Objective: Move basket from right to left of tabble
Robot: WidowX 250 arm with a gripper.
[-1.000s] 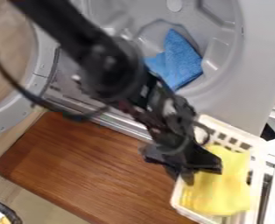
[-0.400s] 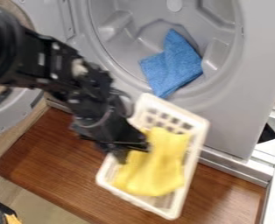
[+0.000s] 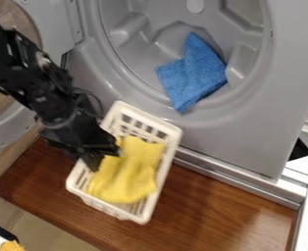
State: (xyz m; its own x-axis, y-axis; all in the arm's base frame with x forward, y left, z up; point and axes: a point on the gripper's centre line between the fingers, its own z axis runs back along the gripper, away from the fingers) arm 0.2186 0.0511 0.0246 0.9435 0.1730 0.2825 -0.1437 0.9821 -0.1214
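The black two-finger tool (image 3: 94,159) grips the white slatted plastic basket (image 3: 104,206) by one long side, left of the brown wooden bench's (image 3: 212,211) middle. Carry it level, lest the yellow cloth (image 3: 127,171) slide; lower gently, release once supported.

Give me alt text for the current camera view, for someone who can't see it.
A black robot gripper grips the picture-left side of a white plastic basket holding a yellow cloth, above a brown wooden board. Beyond, a blue cloth lies in a grey washer-like machine's round opening.
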